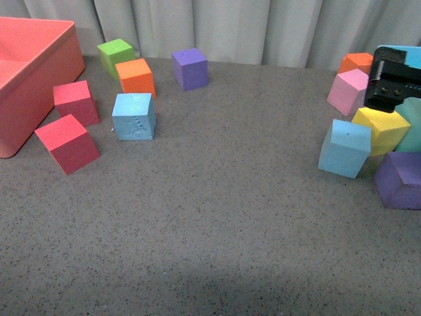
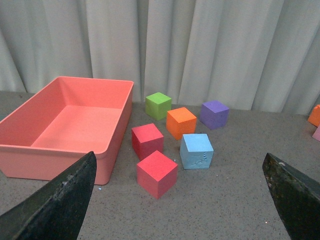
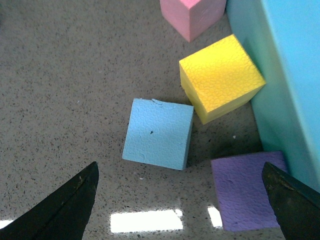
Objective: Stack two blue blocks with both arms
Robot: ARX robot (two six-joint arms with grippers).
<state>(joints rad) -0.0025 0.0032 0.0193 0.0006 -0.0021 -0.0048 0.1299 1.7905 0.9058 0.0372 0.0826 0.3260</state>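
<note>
Right arm (image 1: 395,82) mostly off-frame

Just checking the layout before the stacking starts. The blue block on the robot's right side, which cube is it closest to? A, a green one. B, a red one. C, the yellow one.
C: that blue block sits right beside the yellow cube, while the green cube and the red cubes lie far off on the left side of the table.
</note>
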